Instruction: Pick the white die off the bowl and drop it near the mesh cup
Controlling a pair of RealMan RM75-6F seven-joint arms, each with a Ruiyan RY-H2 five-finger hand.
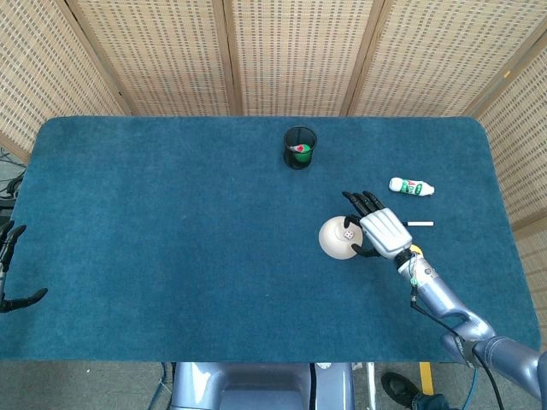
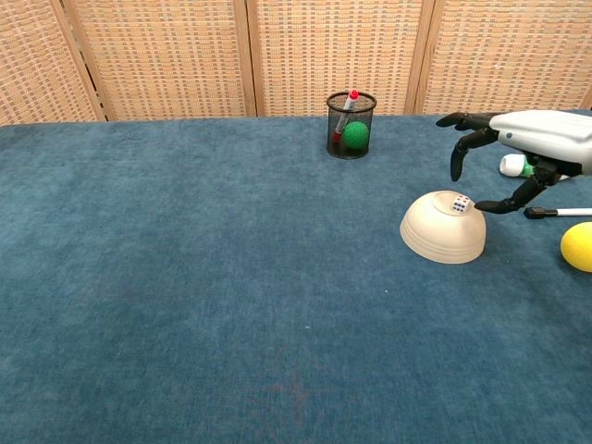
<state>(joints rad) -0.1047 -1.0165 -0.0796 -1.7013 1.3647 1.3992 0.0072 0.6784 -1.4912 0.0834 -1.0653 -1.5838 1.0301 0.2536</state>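
A white die (image 1: 349,233) (image 2: 460,204) lies on top of an overturned cream bowl (image 1: 334,243) (image 2: 442,236) right of the table's middle. My right hand (image 1: 380,232) (image 2: 527,139) hovers over the bowl's right side with its fingers spread above the die, holding nothing. In the chest view its thumb tip is close to the die's right side. The black mesh cup (image 1: 299,147) (image 2: 351,125) stands farther back, with a green ball and a red-capped pen inside. Only part of my left hand (image 1: 10,273) shows, at the left edge, fingers apart and empty.
A yellow ball (image 2: 578,246) sits right of the bowl. A black-tipped white pen (image 1: 420,224) (image 2: 560,212) and a small white bottle (image 1: 411,186) (image 2: 511,165) lie behind it, the bottle partly hidden by my hand in the chest view. Wicker screens stand behind the table.
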